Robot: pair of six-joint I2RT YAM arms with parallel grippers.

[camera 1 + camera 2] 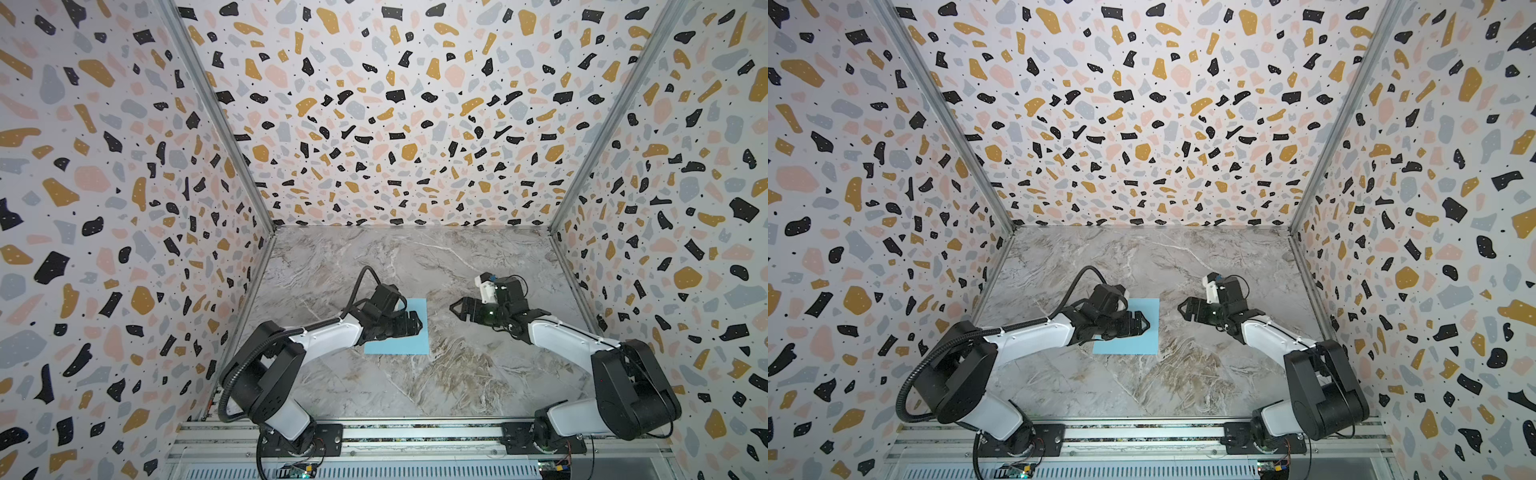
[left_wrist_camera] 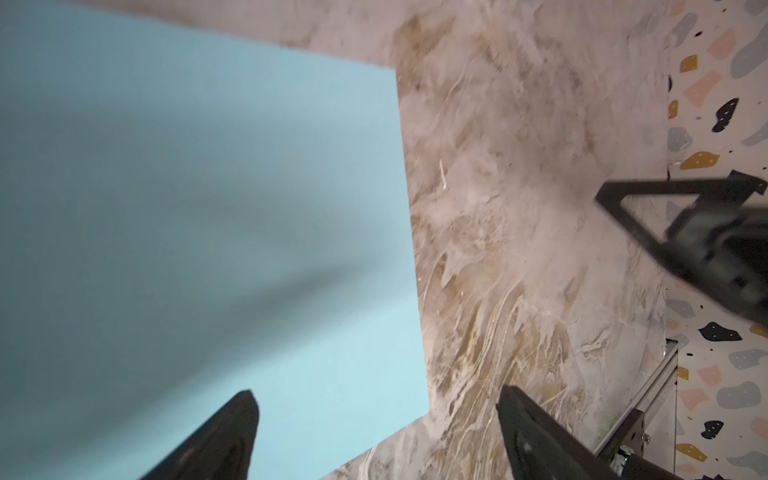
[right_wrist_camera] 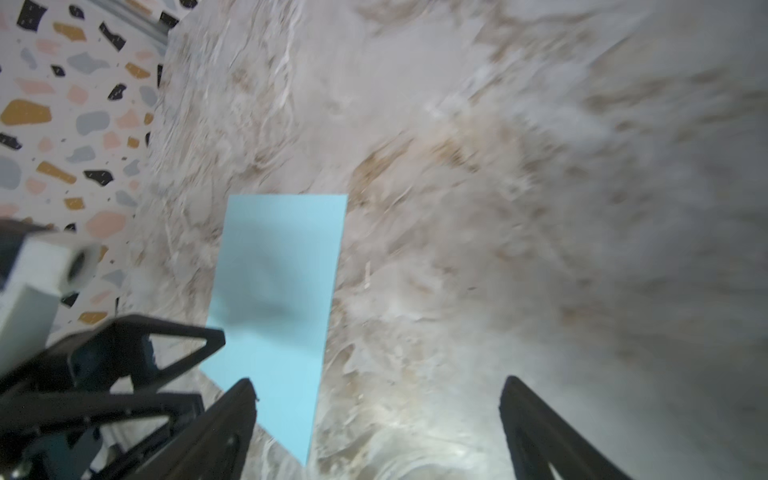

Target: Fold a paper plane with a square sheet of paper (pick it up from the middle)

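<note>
We are only at the beginning: the square sheet of paper lies flat and unfolded on the desk, our left hand spread above it, our right hand spread nearby, every fold yet to do.

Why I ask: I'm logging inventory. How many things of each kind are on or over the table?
Sheet: 1
Hands: 2 (left hand, right hand)
Total: 3

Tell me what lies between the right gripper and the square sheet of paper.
Only bare marble tabletop, in both top views; the right gripper hangs apart from the square sheet of paper.
</note>
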